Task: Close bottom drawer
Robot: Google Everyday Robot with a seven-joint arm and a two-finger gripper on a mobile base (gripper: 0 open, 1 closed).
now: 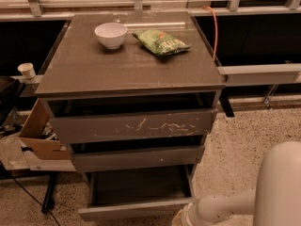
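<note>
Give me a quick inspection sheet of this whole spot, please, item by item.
Surface: cabinet top holds a white bowl and a green snack bag.
Job's things: bottom drawer pulled out, not yet closed.
Clutter: cardboard box and paper cup at left.
Gripper: gripper at the bottom drawer's right front corner, at the view's lower edge.
Cables: orange cable behind cabinet; black cable on floor.
Surroundings: speckled floor.

Dim, warm light from above leaves pale glare on the tabletop (131, 65). The pincer (178, 219) sits shadowed at the bottom edge.
</note>
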